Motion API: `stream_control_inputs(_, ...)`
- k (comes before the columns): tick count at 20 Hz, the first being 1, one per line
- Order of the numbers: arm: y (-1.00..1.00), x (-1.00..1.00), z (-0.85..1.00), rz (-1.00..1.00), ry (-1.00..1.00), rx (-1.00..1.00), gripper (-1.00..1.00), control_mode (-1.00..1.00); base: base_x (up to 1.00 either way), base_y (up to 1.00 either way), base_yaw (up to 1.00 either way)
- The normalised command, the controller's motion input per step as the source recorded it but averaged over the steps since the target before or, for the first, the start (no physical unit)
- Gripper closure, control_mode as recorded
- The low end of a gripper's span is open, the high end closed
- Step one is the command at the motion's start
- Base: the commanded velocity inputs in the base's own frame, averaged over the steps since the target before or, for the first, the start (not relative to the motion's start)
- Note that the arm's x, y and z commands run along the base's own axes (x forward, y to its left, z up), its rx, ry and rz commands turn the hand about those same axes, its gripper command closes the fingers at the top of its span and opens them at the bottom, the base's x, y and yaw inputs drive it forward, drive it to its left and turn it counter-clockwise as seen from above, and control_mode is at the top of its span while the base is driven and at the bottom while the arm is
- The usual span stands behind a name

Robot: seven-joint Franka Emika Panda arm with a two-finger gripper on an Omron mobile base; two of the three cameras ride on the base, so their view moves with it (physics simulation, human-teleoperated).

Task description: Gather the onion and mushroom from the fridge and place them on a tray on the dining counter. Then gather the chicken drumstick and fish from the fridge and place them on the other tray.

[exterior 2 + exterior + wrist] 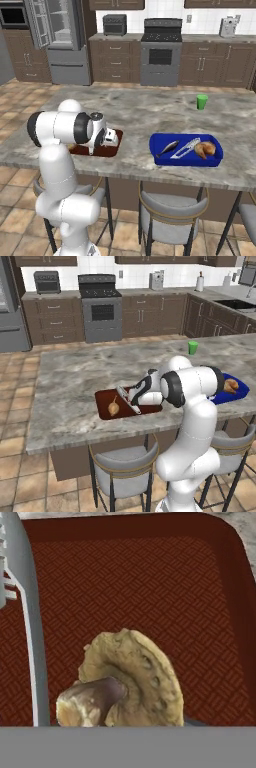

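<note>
Mushroom lying loose on red-brown tray, grey utensil beside

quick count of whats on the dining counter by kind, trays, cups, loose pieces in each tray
trays: 2 (blue tray, dark red tray)
cups: 1 (green cup)
pieces in the blue tray: 3 (dark slim piece, pale long piece, brown rounded piece)
pieces at the dark red tray: 2 (tan mushroom, long grey piece)
total: 8
</note>
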Motion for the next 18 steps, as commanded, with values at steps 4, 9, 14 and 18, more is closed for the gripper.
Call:
stream_control_inputs(4,0.11,0.08,-0.22,0.0,0.0,0.0,-1.0,-1.0,0.0,0.0,0.0)
stream_control_inputs(9,0.01,0.0,0.0,0.0,0.0,0.0,-1.0,-1.0,0.0,0.0,0.0)
stream_control_inputs(14,0.02,0.0,0.01,0.0,0.04,0.0,-1.0,-1.0,0.0,0.0,0.0)
stream_control_inputs(18,0.0,-0.01,0.15,0.0,0.04,0.0,-1.0,-1.0,0.0,0.0,0.0)
